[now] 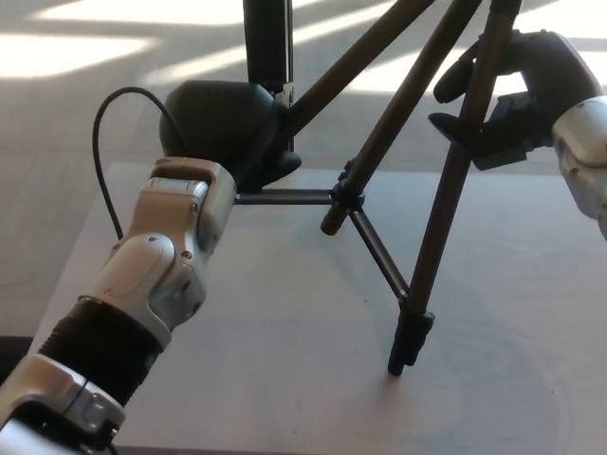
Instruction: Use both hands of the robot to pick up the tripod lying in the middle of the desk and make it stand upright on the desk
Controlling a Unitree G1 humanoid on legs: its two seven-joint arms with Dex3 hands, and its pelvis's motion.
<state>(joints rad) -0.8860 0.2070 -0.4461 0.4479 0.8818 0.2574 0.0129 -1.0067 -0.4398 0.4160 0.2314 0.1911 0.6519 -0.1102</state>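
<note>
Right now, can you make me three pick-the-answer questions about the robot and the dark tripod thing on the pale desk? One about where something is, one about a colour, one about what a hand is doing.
1. Where does the foot of the dark brown metal tripod nearest the camera rest?
A. on the pale desk top
B. on the floor
C. in the air

2. What colour is the robot's left hand?
A. white
B. black
C. red

3. What is the right hand doing?
A. hanging open, away from the tripod
B. lying flat on the desk
C. wrapped around a tripod leg

Answers:
1 A, the black rubber foot touches the pale desk, with a shadow right at it.
2 B, the hand is black beyond the silver forearm.
3 C, its fingers curl around the upper leg.
</note>
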